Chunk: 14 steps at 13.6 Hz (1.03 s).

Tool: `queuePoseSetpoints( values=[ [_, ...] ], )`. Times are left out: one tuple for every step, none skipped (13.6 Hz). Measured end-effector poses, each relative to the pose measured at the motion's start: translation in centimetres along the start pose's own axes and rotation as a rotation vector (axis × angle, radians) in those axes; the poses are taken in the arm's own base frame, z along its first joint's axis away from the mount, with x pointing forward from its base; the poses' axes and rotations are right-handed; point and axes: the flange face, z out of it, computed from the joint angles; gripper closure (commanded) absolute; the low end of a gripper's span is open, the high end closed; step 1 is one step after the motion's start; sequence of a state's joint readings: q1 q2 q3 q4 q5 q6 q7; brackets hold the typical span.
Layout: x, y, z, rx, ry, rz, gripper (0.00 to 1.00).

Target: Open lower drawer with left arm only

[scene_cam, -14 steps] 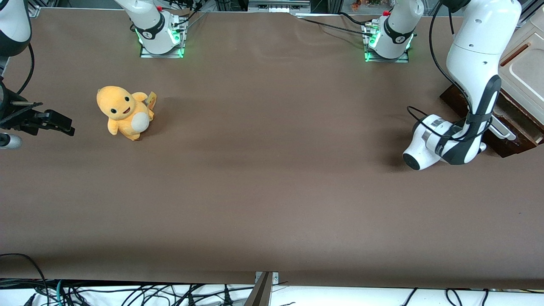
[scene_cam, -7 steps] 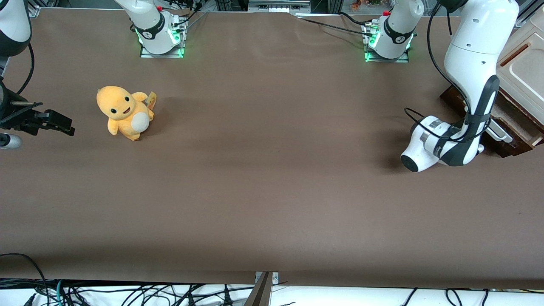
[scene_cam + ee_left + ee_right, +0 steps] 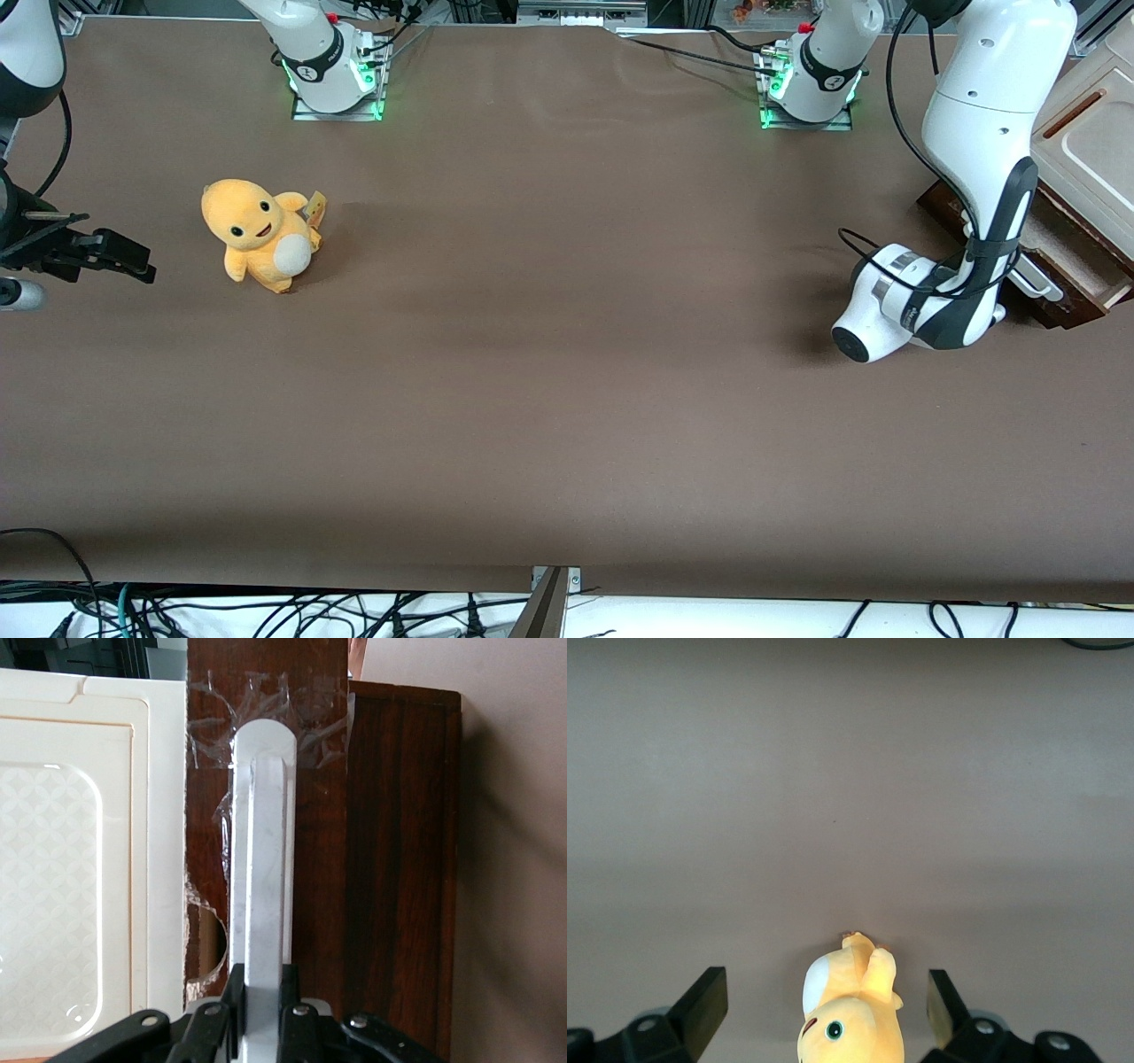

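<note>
We are seeing the left arm [image 3: 982, 168] reaching down at its own end of the table [image 3: 567, 399], where the gripper [image 3: 261, 1010] is clamping its fingers [image 3: 232, 1005] onto the white handle [image 3: 261, 868] of the lower drawer [image 3: 1059, 266]. That drawer is sitting at the base of the cabinet [image 3: 1085, 133] and is standing partly open, its pale inside showing. Toward the parked arm's end, well apart from all this, a yellow plush toy [image 3: 257, 235] is lying on the table.
</note>
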State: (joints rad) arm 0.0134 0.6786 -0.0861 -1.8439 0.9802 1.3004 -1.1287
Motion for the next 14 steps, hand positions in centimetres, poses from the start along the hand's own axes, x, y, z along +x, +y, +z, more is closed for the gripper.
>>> queuePoseSetpoints(
  values=[
    [0.0,0.0,0.0,-0.001,-0.001,0.0,1.0],
    [0.0,0.0,-0.1,-0.001,0.0,-0.001,1.0],
    [0.0,0.0,-0.2,-0.002,0.001,-0.001,1.0],
    [0.0,0.0,-0.3,-0.002,0.003,-0.001,1.0],
    [-0.1,0.0,-0.4,-0.003,0.006,0.0,1.0],
    [-0.1,0.0,-0.6,-0.003,0.009,0.0,1.0],
    [-0.2,0.0,-0.7,-0.004,0.011,0.0,1.0],
    [-0.2,0.0,-0.9,-0.004,0.014,0.0,1.0],
    [-0.3,0.1,-1.0,-0.004,0.017,0.0,1.0],
    [-0.4,0.1,-1.2,-0.005,0.02,0.0,1.0],
    [-0.4,0.1,-1.3,-0.006,0.022,0.0,1.0],
    [-0.3,0.1,-1.4,-0.008,0.02,-0.001,1.0],
    [-0.3,0.1,-1.5,-0.014,0.013,-0.003,1.0],
    [-0.2,0.1,-1.6,-0.02,0.007,-0.003,1.0]
  ],
)
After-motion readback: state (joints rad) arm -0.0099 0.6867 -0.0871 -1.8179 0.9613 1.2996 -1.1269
